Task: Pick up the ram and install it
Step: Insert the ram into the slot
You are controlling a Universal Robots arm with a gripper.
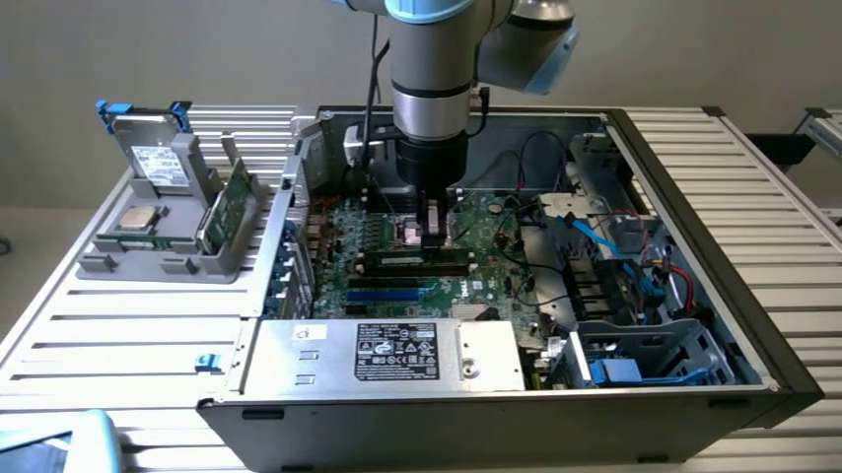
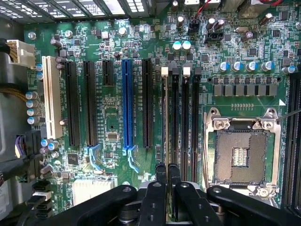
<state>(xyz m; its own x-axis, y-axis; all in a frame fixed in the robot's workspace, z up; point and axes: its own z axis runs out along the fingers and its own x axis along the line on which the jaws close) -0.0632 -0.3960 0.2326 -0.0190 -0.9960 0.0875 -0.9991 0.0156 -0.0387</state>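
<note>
Thin dark-green circuit-board ram stick point(image 2: 165, 122): seen edge-on among black motherboard memory slots point(image 2: 175, 122). One end hidden under black gripper point(image 2: 167, 166), fingers together, clamped on it. Chips indiscernible. Open grey computer case point(image 1: 684, 177) on slatted tabletop point(image 1: 132, 325).

Glossy green motherboard point(image 2: 113, 127); matt black jaws, perhaps plastic; dull grey metal case point(image 1: 526, 434).

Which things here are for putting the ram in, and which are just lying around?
For the job: fingers, ram, memory slots, main board.
Just lying about: green card, silver chip, grey rack, power box.
</note>
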